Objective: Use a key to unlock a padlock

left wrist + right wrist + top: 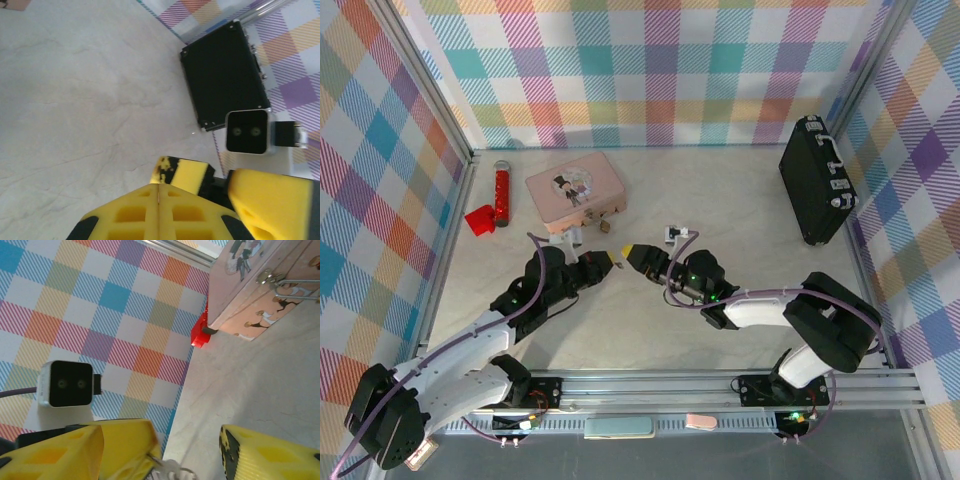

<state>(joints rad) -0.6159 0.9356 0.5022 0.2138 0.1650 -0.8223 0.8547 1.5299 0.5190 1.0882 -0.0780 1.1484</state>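
Note:
My left gripper is shut on the key, a thin silvery sliver pinched edge-on between its yellow fingers. In the right wrist view the key's silvery head and ring stick out of those fingers. My right gripper faces the left one tip to tip and stands open, its fingers on either side of the key without touching it. The tiny padlock sits at the front clasp of the pink box. Its thin shackle shows at the box's edge.
A red tube and a red cap lie left of the pink box. A black case stands at the far right by the wall. Checked walls close in the table on three sides.

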